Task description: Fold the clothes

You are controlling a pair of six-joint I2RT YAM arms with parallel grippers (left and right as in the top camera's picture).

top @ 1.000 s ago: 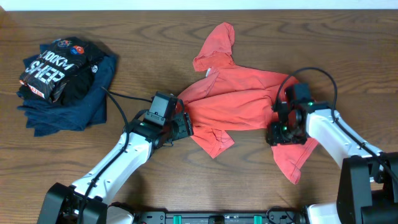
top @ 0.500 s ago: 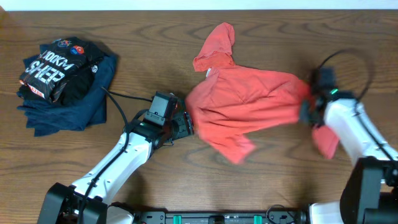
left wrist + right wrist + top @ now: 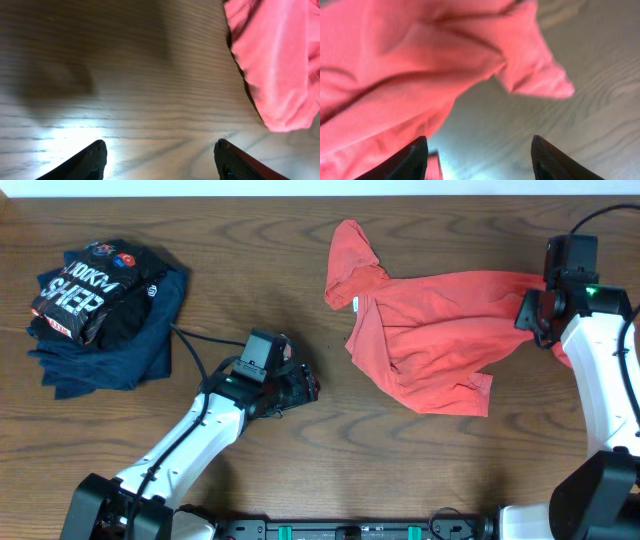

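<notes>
The coral-red T-shirt (image 3: pixel 430 330) lies crumpled right of the table's middle, one sleeve pointing to the far edge, and its white neck tag (image 3: pixel 355 303) shows. My right gripper (image 3: pixel 533 320) is at the shirt's right edge. In the right wrist view its fingers (image 3: pixel 480 160) are wide apart over bare wood, with the shirt (image 3: pixel 395 65) hanging just beyond them. My left gripper (image 3: pixel 308 387) is open and empty over bare table, left of the shirt. In the left wrist view (image 3: pixel 160 160) a shirt fold (image 3: pixel 275 60) lies ahead to the right.
A black printed shirt (image 3: pixel 85 295) lies on navy folded garments (image 3: pixel 120 355) at the far left. The left arm's black cable (image 3: pixel 200 340) runs across the wood.
My right gripper swung right and toward the far edge, dragging the shirt with it. The shirt slid away from my left gripper, which stayed put. The shirt now lies more spread out.
</notes>
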